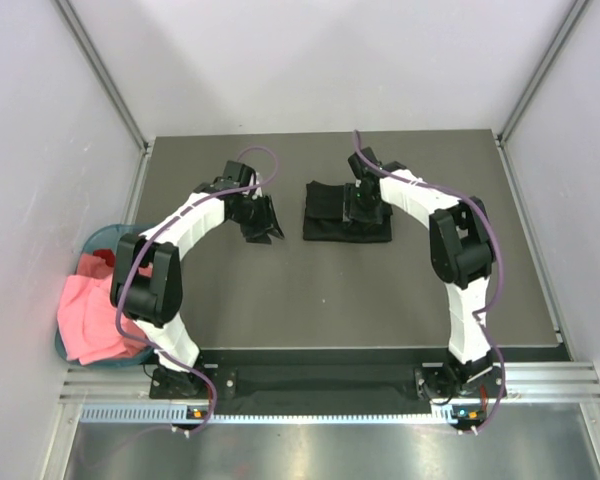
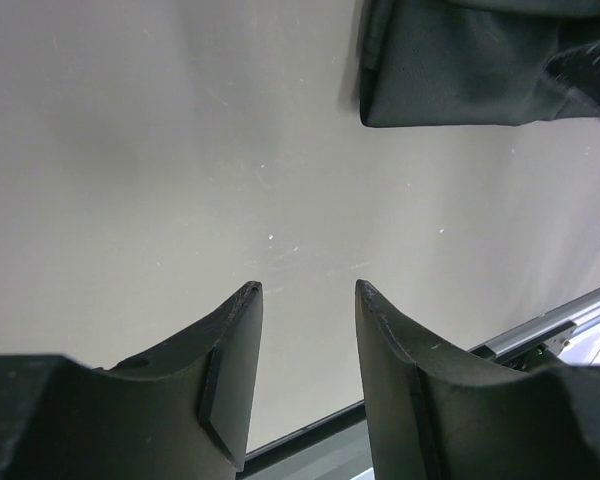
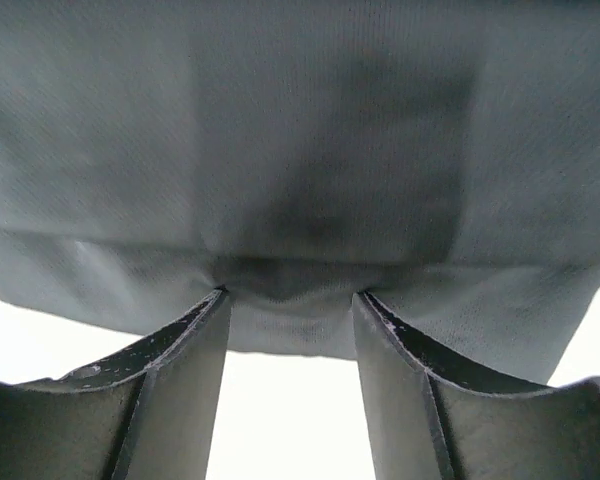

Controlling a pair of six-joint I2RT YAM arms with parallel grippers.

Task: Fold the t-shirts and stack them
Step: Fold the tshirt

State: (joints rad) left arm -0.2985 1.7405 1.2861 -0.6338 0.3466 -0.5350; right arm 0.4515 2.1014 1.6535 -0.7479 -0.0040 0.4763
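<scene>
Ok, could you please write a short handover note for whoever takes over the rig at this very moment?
The left gripper is open and empty, over bare table beside the black t-shirt.
The right gripper is open, tips against the black t-shirt's fabric, no clear grip.
The pink t-shirt and red t-shirt are unfolded, in and over the teal basket at the table's left edge.
Done: the black t-shirt looks folded into a rectangle mid-table.
Left: fold pink and red, then stack all three.
</scene>
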